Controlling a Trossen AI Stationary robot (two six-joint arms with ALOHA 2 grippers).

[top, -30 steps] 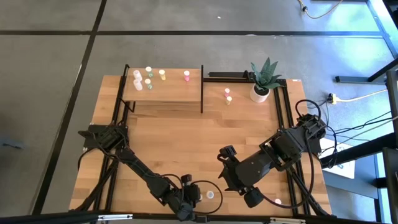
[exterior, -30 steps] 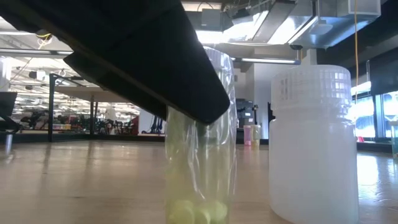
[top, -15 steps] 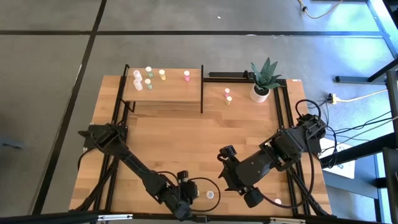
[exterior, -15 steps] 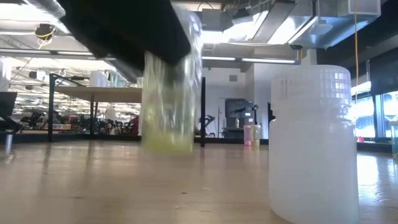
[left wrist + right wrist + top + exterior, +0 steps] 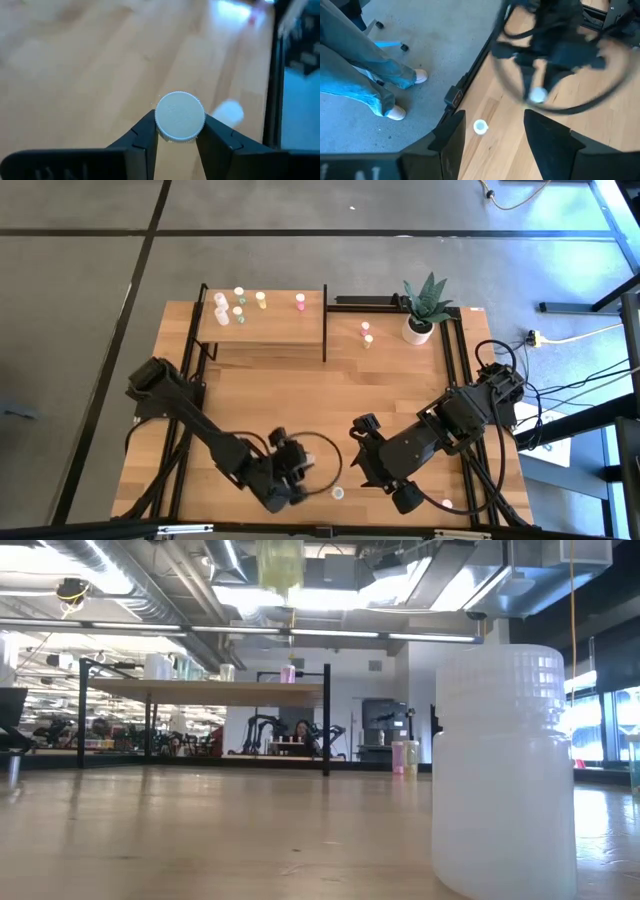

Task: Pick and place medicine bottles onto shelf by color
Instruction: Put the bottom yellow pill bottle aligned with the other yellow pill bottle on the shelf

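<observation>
Light wooden tabletop [image 5: 300,395] fills the overhead view, set on a grey floor, with two dark robot arms reaching in from its left and right sides. The left gripper [image 5: 176,137] is closed on a small round whitish medicine bottle with a white ribbed cap [image 5: 179,116], its two dark fingers [image 5: 142,137] pressing either side of the bottle just below the cap. The bottle hangs upright, long axis vertical, lifted clear of the table near the front edge. The raised light-wood shelf framed by thin black posts [image 5: 262,330] lies at the far left of the table, well apart from the held bottle, so the carry likely runs straight away from the front edge, and the left arm is the nearer one to it. Several tiny bottles with white tops and white, green, yellow and pink bodies [image 5: 239,305] already stand on the shelf. A second white-capped bottle [image 5: 338,492] stands on the table just beside the left gripper. The right gripper [image 5: 492,132] hovers near the front, fingers spread, holding nothing. The left and right wrist views both show the grip itself; the low view alone shows the yellowish bottom of the lifted bottle [image 5: 279,562] high above the table; the right wrist view alone shows a person's legs in jeans [image 5: 365,60] beside the table.
</observation>
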